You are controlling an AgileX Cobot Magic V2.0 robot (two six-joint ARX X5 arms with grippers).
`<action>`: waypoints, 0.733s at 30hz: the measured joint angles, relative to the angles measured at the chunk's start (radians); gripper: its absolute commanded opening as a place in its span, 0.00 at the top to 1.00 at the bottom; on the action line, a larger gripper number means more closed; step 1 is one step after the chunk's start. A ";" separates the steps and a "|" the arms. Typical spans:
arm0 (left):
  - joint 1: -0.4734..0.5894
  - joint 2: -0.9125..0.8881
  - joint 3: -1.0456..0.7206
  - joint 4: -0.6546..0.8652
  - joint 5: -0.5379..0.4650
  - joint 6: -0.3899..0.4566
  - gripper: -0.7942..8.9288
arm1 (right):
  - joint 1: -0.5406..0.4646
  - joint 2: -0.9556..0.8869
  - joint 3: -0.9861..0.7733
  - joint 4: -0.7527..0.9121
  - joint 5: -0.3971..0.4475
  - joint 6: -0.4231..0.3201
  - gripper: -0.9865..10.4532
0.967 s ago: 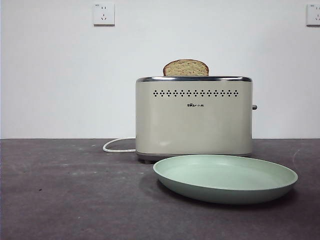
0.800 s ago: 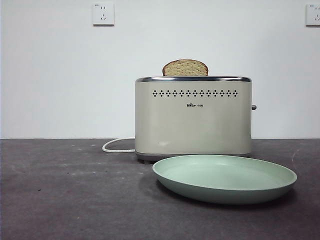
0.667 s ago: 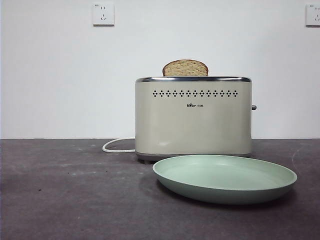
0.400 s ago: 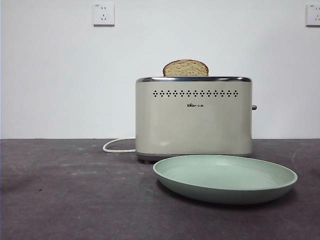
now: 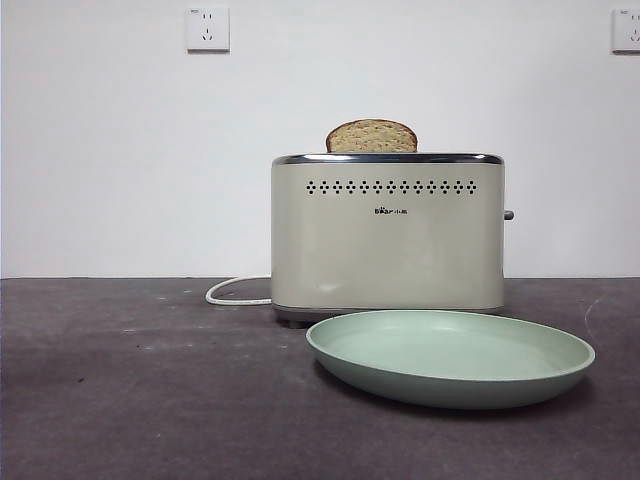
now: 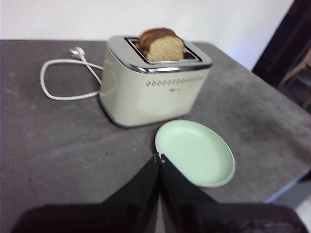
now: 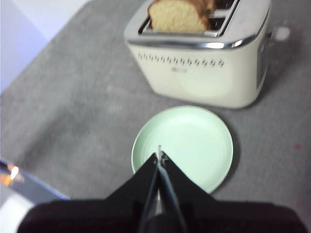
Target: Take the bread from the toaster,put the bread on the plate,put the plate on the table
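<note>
The cream toaster [image 5: 387, 235] stands on the dark table [image 5: 140, 390]. The bread [image 5: 371, 136] sticks up from its near slot. The pale green plate [image 5: 450, 355] lies on the table just in front of the toaster. In the left wrist view, my left gripper [image 6: 159, 158] is shut and empty, high above the table near the plate [image 6: 194, 153], with the toaster [image 6: 153, 85] and bread [image 6: 164, 47] beyond. A darker second slice [image 6: 148, 36] stands behind the bread. My right gripper [image 7: 159, 154] is shut and empty, above the plate [image 7: 187, 141], short of the toaster [image 7: 204, 73] and bread [image 7: 176, 18].
A white cord [image 5: 235, 292] loops from behind the toaster on its left, also in the left wrist view [image 6: 63, 80]. Wall sockets [image 5: 207, 28] sit high on the white wall. The table's edge [image 7: 34, 187] shows close to the plate in the right wrist view.
</note>
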 measured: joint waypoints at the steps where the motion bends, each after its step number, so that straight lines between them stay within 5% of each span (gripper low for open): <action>1: 0.000 0.016 0.020 -0.019 0.008 0.013 0.93 | 0.000 0.001 0.004 -0.016 0.000 -0.009 0.92; 9: -0.001 0.087 0.096 -0.081 0.068 0.066 0.91 | 0.000 0.003 0.004 -0.119 0.002 -0.062 0.87; 11: -0.003 0.087 0.097 -0.081 0.077 0.066 0.77 | 0.000 0.003 0.004 -0.119 0.002 -0.066 0.73; 15: -0.009 0.087 0.097 -0.081 0.082 0.066 0.31 | 0.000 0.003 0.004 -0.119 0.002 -0.065 0.41; 22: -0.038 0.087 0.097 -0.076 0.087 0.075 0.30 | 0.000 0.003 0.004 -0.119 0.002 -0.064 0.39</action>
